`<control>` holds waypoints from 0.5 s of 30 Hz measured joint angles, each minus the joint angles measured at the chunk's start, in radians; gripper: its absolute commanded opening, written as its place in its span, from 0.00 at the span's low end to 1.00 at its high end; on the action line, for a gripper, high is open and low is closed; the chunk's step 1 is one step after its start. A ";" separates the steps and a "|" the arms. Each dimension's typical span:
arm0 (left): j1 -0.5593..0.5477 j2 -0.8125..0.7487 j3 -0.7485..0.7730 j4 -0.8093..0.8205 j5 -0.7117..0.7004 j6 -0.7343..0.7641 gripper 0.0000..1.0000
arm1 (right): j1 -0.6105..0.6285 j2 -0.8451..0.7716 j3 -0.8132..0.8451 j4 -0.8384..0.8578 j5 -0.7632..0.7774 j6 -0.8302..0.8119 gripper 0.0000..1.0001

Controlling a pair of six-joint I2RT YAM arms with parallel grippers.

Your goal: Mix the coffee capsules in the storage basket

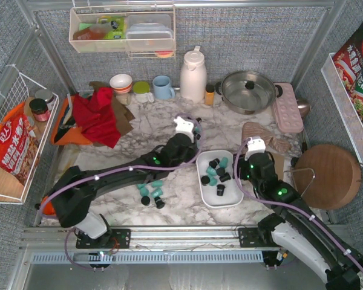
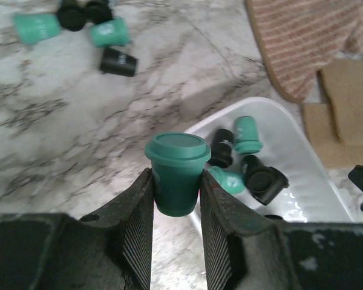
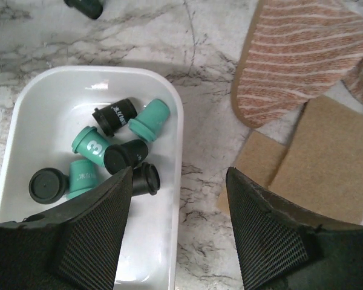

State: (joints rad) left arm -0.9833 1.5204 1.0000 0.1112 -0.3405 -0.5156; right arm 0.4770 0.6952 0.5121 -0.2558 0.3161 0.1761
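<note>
Several loose capsules (image 2: 107, 32), striped cloth (image 3: 296, 60) beside basket (image 3: 180, 139)

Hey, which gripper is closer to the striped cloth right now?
Right. The right gripper hovers over the tray rim beside the striped cloth; the left gripper, holding a teal capsule, is across the tray.

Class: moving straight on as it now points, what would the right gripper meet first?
Likely the rim of the white storage basket, lying between the open fingers of the right gripper; depth is unclear.
</note>
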 measured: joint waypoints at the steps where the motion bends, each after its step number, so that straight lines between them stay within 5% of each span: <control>1: -0.018 0.034 0.027 0.001 0.004 0.009 0.36 | 0.000 -0.019 -0.007 0.000 0.011 0.002 0.67; 8: -0.098 0.185 0.180 -0.014 0.003 0.005 0.51 | 0.000 -0.079 -0.045 0.032 0.053 0.021 0.69; 15: -0.106 0.199 0.153 -0.037 -0.004 -0.048 0.64 | 0.000 -0.081 -0.046 0.035 0.061 0.025 0.70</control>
State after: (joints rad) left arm -1.0897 1.7191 1.1534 0.0742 -0.3447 -0.5632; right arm 0.4767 0.6144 0.4664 -0.2203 0.3767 0.2012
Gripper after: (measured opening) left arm 0.608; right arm 0.695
